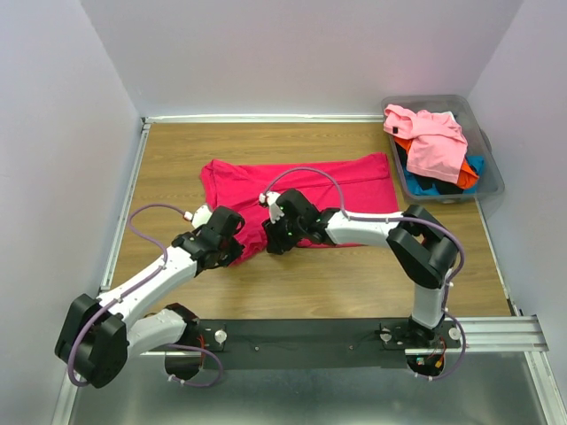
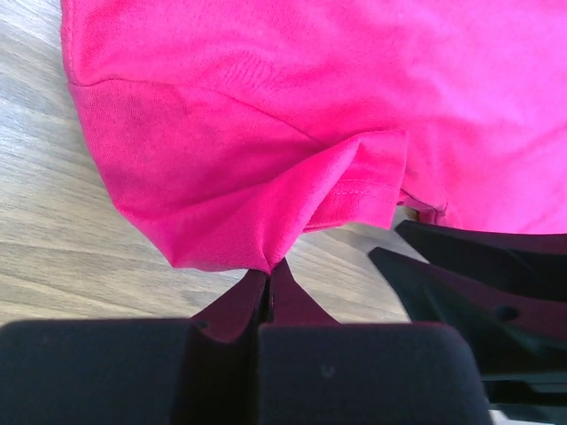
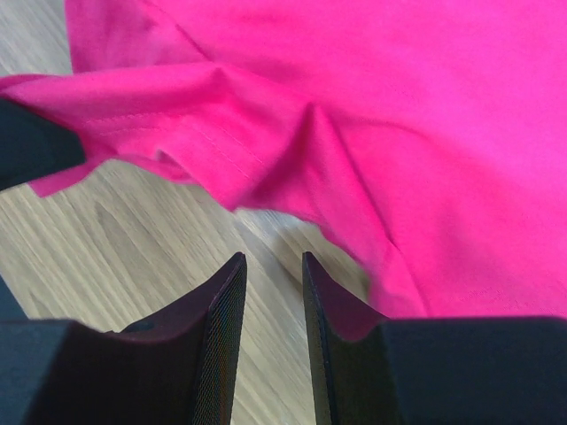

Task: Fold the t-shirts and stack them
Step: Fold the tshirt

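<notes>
A crimson-magenta t-shirt [image 1: 345,181] lies spread on the wooden table [image 1: 354,283]. My left gripper [image 1: 237,251] is shut on a pinched corner of the shirt's near edge; the left wrist view shows the cloth [image 2: 221,195] bunched up from the closed fingertips [image 2: 288,297]. My right gripper [image 1: 273,242] sits just to the right of it, open, with nothing between its fingers [image 3: 226,292]; the shirt's hem [image 3: 221,142] hangs just beyond them. Light pink [image 1: 434,137], orange, blue and black shirts are piled in the bin.
A grey plastic bin [image 1: 490,173] stands at the back right corner. White walls close the table on the left, back and right. The right gripper's fingers [image 2: 478,266] show close beside the left gripper. Bare wood lies in front of the shirt.
</notes>
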